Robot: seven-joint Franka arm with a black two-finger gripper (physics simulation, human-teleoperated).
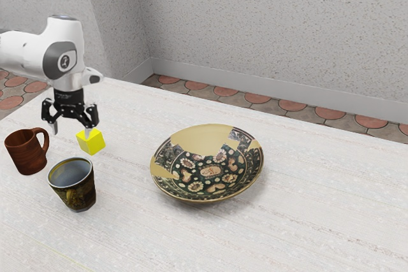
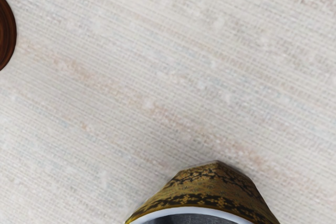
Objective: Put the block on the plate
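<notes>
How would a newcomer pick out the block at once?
On the white table, find the wide patterned plate, then look toward the exterior view's left. The block is the small cube near the black pincer in that view. It alone is bright yellow and flat-sided; the brown mug and patterned cup near it are round.

The wrist view's edges cut off the dark-brown wooden mug (image 2: 6,32) and the gold-and-black patterned cup (image 2: 210,190); the exterior view's left edge crops the white arm (image 1: 22,52).
</notes>
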